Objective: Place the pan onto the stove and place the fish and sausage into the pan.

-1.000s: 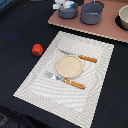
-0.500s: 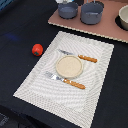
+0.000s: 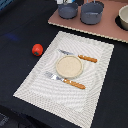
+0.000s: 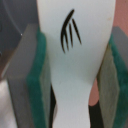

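In the wrist view my gripper (image 4: 75,65) is shut on the fish (image 4: 75,45), a white toy piece with black fin marks, held between the green pads (image 4: 40,85). In the exterior view the small blue-grey pan (image 3: 67,10) stands on the pinkish-brown stove (image 3: 100,27) at the back. The arm itself is almost wholly out of that view, above the pan. The red tomato (image 3: 37,49) lies on the dark table, by the placemat's edge on the exterior view's left.
A larger grey pot (image 3: 92,13) stands next to the pan on the stove, and another vessel (image 3: 123,18) at the exterior view's right edge. A pale woven placemat (image 3: 95,75) holds a round plate (image 3: 69,66) and orange-handled knife (image 3: 88,59) and fork (image 3: 74,84).
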### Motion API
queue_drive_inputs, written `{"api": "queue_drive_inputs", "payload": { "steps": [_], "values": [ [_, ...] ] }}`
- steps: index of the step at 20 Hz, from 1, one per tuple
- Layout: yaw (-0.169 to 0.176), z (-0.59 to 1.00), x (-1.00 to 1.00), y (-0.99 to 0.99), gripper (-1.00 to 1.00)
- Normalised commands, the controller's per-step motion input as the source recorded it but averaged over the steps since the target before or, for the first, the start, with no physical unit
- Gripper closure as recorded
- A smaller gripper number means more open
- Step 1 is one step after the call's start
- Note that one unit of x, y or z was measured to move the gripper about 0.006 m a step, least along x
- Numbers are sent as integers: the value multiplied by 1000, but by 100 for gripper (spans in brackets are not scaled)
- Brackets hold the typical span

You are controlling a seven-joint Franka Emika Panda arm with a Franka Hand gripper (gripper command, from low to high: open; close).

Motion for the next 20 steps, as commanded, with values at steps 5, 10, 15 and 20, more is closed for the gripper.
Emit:
{"api": "queue_drive_inputs", "payload": {
  "steps": [5, 10, 15, 20],
  "values": [
    [0, -134, 202, 479, -100],
    [0, -37, 107, 386, -100],
    [-2, 247, 39, 257, -100],
    [-53, 579, 12, -238, -100]
  ]
}}
